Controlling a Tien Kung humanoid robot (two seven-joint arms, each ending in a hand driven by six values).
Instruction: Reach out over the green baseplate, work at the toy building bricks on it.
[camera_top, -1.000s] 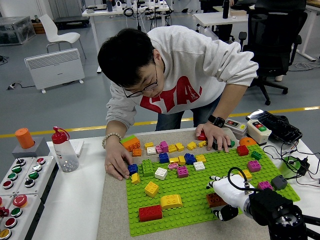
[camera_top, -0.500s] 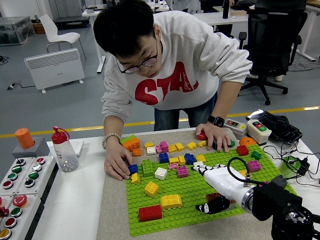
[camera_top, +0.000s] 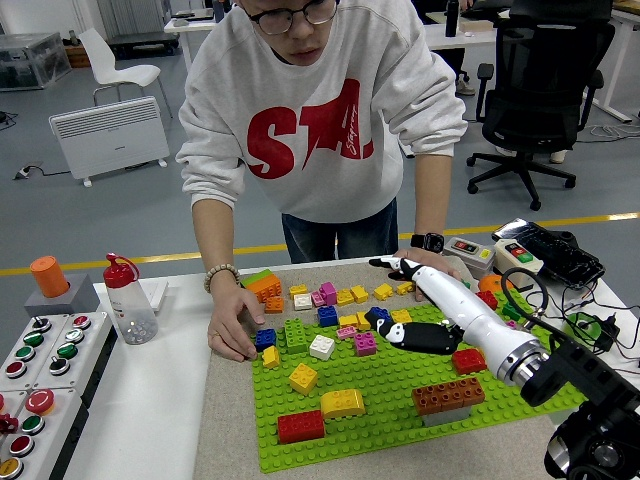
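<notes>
Fingers (camera_top: 392, 266) of glossy white right hand (camera_top: 425, 285) spread over studded green baseplate (camera_top: 380, 400) w/ blocky plastic bricks (camera_top: 342, 402).

Green baseplate (camera_top: 400, 425) on white table (camera_top: 150, 400)

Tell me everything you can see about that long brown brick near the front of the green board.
The long brown brick looks like glossy plastic, with a row of round studs along its top. It sits raised above the green baseplate near the front right, angled slightly, its right end a little farther back. It seems to sit on something pale underneath. Nothing grips it: the robot's right hand is stretched out farther back, well clear. A small red brick lies just behind it, apart.
</notes>
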